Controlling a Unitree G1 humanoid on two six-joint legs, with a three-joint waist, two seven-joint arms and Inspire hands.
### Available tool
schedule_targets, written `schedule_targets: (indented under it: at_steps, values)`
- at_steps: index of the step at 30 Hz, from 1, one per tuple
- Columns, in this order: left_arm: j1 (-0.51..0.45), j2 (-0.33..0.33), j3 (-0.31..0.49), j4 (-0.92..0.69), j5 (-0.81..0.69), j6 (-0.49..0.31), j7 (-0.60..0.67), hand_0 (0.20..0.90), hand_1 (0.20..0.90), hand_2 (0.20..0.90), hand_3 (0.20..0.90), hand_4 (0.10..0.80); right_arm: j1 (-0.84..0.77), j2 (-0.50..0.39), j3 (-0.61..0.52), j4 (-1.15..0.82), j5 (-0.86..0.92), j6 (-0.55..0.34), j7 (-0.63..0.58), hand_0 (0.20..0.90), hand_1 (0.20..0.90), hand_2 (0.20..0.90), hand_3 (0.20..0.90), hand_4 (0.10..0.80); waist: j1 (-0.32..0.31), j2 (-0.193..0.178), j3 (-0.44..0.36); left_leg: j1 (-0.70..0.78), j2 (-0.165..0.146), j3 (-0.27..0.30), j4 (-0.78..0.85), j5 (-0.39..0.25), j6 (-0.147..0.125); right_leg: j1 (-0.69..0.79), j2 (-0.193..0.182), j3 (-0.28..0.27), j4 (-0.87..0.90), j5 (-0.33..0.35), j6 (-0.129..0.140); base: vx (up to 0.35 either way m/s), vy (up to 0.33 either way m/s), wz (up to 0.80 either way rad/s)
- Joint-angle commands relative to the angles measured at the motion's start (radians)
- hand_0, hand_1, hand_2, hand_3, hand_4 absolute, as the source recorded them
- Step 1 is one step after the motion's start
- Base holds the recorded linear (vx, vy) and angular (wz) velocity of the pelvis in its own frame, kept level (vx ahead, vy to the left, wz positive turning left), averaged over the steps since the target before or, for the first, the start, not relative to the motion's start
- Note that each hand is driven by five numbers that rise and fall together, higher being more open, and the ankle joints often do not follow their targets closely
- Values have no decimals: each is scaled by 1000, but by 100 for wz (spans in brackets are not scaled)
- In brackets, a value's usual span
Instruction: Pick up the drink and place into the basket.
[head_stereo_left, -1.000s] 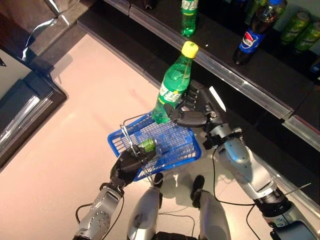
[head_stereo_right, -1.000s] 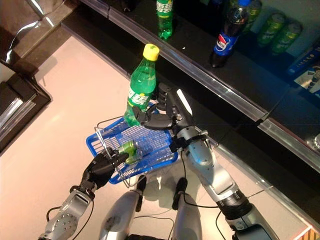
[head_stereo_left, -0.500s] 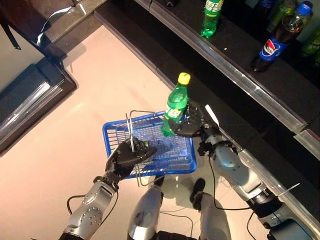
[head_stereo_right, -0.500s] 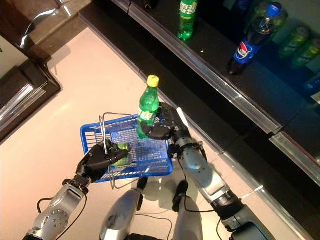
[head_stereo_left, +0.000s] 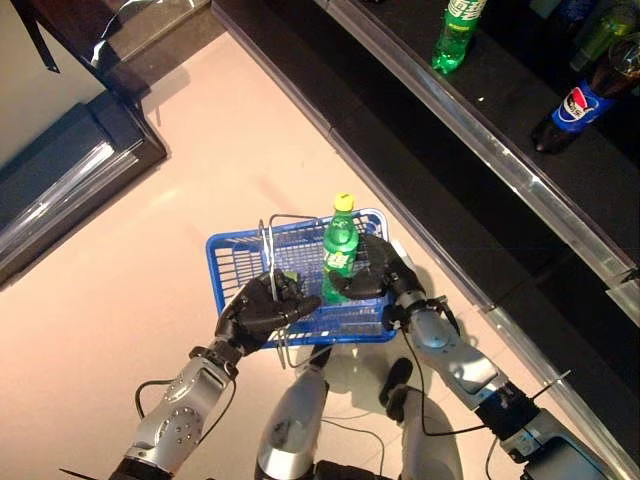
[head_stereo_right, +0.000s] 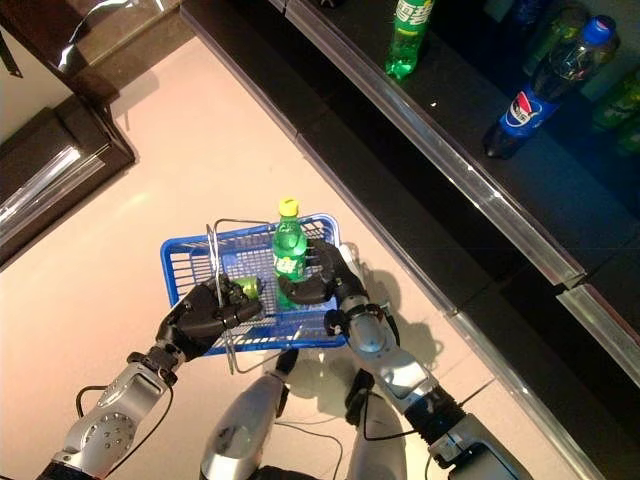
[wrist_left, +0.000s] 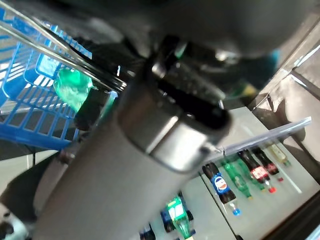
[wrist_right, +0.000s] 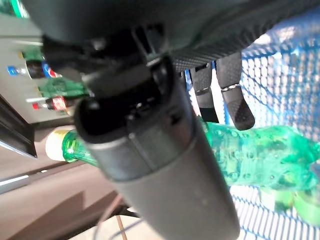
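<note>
The blue basket (head_stereo_left: 236, 266) hangs in front of me, and my left hand (head_stereo_left: 258, 312) is shut on its thin wire handles (head_stereo_left: 270, 245). My right hand (head_stereo_left: 384, 276) is shut on a green bottle with a yellow cap (head_stereo_left: 340, 250). It holds the bottle upright with its lower part down inside the basket's right half. In the right wrist view the fingers (wrist_right: 232, 97) curl round the green bottle (wrist_right: 255, 157) over the blue mesh (wrist_right: 295, 65). A smaller green drink (head_stereo_right: 245, 289) lies in the basket by my left hand.
A black shelf with a metal edge (head_stereo_left: 480, 150) runs along the right. On it stand a green bottle (head_stereo_left: 455, 35) and a dark cola bottle (head_stereo_left: 580, 100). A dark cabinet (head_stereo_left: 70, 170) stands at the left. Pale floor (head_stereo_left: 140, 290) lies between.
My right hand has lowered the green bottle from above the basket down into it. The camera has shifted, so the shelf sits farther up and right.
</note>
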Motion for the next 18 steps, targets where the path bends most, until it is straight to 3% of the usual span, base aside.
schedule_targets:
  at_steps: [1,9,18]
  values:
    - [-134,-6,30,-415,-41,-132,-215,300,300,300,200,100,-120,105,38,-58,-45,-135,-5,300,300,300,200,100,0,10,-81,-77,-77,-20,83,46,60,105,10,-21,-42,12,-41,-6,-18,4]
    - [-167,-12,30,-425,-46,-92,-242,300,300,300,200,100,-166,139,67,115,-220,-98,-33,300,300,300,200,100,25,18,-89,-81,-88,-38,79,47,58,111,1,-43,-45,11,-39,4,-9,9]
    - [-205,-7,20,-441,-37,-64,-294,300,300,300,200,100,-208,96,119,278,-478,-9,-33,300,300,300,200,100,43,17,-96,-86,-94,-53,77,48,56,112,-6,-59,-47,15,-33,4,-4,2]
